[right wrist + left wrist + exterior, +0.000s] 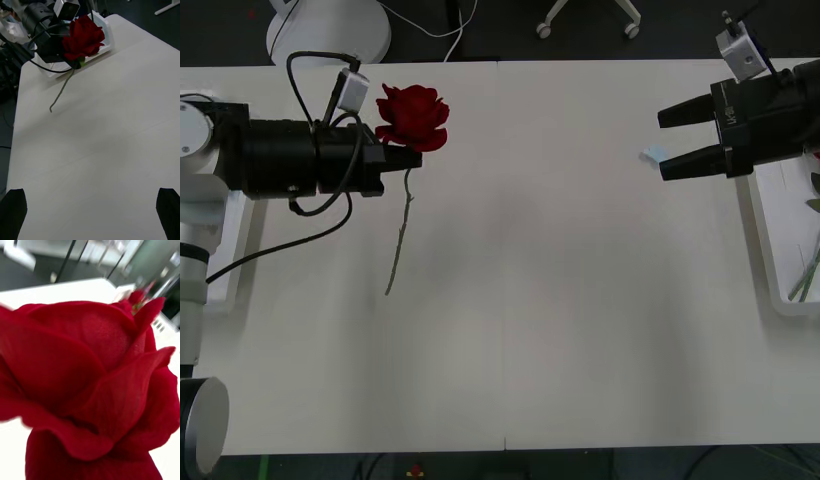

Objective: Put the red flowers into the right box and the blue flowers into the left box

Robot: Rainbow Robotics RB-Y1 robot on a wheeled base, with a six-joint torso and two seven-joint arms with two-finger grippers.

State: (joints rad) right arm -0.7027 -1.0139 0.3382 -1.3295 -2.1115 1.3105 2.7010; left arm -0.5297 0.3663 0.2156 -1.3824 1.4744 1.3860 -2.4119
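Observation:
My left gripper (406,158) is shut on a red flower (413,116) just below its head, holding it above the table's far left. The thin stem (398,240) hangs down toward the table. In the left wrist view the rose head (86,382) is right in front of the camera. The left box (225,255) lies under the left arm at the table's left edge. At the far right my right gripper (664,141) is open and holds nothing, next to the right box (772,245), which holds green stems. The blue flowers are out of view.
A small pale-blue scrap (652,155) lies on the table close to the right gripper's fingers. The wide white table (540,300) stretches bare between the two arms. Chair bases and cables stand beyond the far edge.

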